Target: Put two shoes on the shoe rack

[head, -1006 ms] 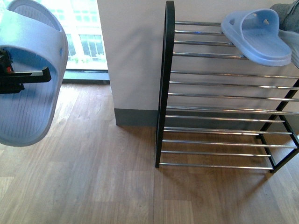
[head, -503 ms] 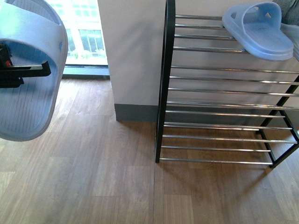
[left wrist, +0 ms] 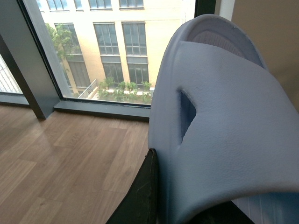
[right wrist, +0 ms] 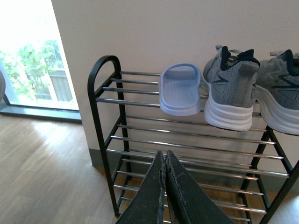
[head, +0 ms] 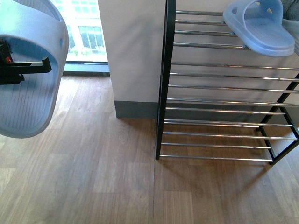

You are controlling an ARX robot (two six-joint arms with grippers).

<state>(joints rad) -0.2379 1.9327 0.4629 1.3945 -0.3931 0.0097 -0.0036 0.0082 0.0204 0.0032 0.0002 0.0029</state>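
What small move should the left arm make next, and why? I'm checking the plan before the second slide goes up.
Probably carry the held slide rightward toward the shoe rack. The left gripper grips it out by the window, well short of the rack. The top tier has free rods beside the other slide, which lies next to the grey sneakers. The right gripper is shut and empty.

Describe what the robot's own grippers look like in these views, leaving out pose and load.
The left gripper shows thin, flat black fingers with a small red mark near their base in the front view. The right gripper has two long black fingers tapering to narrow tips, their surfaces scuffed with pale scratches. No cables or lettering are visible.
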